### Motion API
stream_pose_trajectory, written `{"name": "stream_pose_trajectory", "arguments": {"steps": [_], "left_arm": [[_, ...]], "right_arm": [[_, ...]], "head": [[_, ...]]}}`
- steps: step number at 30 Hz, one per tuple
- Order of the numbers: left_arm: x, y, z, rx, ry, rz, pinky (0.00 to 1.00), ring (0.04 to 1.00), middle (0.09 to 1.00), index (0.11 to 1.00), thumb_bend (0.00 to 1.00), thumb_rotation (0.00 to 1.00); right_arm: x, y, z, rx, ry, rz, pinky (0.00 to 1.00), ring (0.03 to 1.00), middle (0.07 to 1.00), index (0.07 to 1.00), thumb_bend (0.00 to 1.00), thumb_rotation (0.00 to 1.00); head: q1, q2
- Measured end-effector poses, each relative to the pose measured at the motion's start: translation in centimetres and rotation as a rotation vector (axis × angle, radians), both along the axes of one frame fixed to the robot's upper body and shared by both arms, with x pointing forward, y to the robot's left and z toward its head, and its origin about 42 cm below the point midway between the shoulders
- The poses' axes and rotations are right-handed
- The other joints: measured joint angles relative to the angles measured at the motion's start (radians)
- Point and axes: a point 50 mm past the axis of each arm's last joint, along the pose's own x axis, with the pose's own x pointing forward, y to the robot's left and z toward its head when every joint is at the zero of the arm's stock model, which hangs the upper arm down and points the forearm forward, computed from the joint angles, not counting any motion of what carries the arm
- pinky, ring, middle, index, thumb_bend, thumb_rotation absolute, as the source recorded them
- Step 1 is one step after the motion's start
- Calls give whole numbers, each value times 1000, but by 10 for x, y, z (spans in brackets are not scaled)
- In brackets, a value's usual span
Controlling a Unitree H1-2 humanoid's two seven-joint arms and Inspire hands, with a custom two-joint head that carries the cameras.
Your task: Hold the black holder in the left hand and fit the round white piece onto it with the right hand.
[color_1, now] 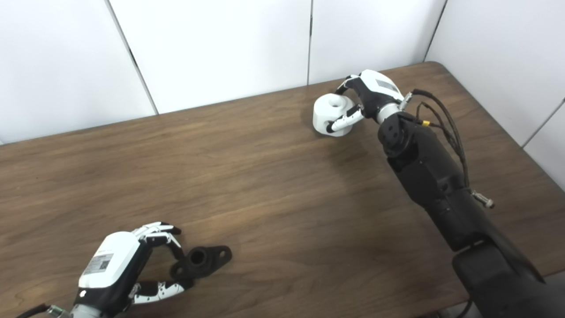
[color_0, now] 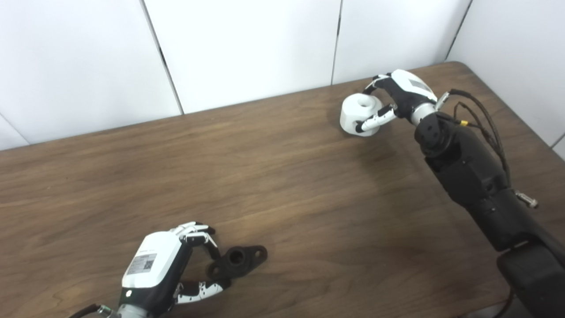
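Observation:
The black holder (color_0: 240,259), a flat piece with a round socket and a holed ear, lies on the table near the front left. My left hand (color_0: 176,265) has fingers over its near end and its thumb under it, pinching that end. At the far right, the round white piece (color_0: 359,110), a thick disc with a centre hole, rests slightly tilted on the table. My right hand (color_0: 404,99) wraps it, thumb across its front and fingers behind it. In the right eye view the holder (color_1: 203,260) and the white piece (color_1: 329,110) stand the same way.
The brown wooden table (color_0: 287,185) ends at white wall panels (color_0: 247,44) behind and to the right. Its rounded far right corner is just past my right hand. Loose cables (color_0: 481,119) run along the right forearm.

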Motion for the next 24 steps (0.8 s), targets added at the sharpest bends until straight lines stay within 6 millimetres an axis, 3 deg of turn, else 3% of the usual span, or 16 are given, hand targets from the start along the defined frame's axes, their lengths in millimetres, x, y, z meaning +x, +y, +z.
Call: {"name": "stream_pose_trajectory", "arguments": {"steps": [3, 5, 7, 24], "left_arm": [[0, 0, 0, 0, 0, 0, 775, 844, 776, 488, 517, 53], [0, 0, 0, 0, 0, 0, 771, 842, 776, 488, 518, 52], [0, 0, 0, 0, -1, 0, 767, 839, 774, 487, 518, 52], [0, 0, 1, -1, -1, 2, 758, 833, 769, 487, 518, 51]], "right_arm": [[0, 2, -1, -20, -1, 19, 947, 984, 908, 612, 738, 223], [0, 4, 0, -36, -7, 35, 948, 980, 901, 524, 578, 169], [0, 4, 1, -46, -17, 41, 950, 974, 889, 497, 534, 151], [-3, 4, 1, -120, -61, 90, 946, 950, 839, 484, 521, 133]], "head": [[0, 2], [2, 3], [2, 3], [5, 12]]}}
